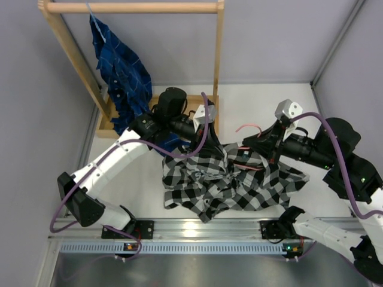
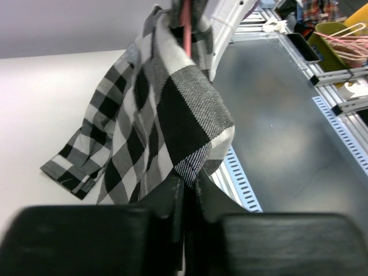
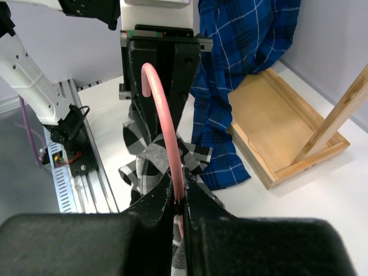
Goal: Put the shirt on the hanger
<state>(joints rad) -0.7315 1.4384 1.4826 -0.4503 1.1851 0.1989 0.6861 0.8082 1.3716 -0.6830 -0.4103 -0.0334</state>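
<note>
checked shirt, crumpled — pink hanger partly inside

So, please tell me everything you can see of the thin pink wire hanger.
The thin pink wire hanger looks like smooth coated wire, bent in a curve. The right gripper is shut on it. The wire lies against the crumpled black-and-white checked shirt, which hides much of it; its hook is in plain view.
</note>
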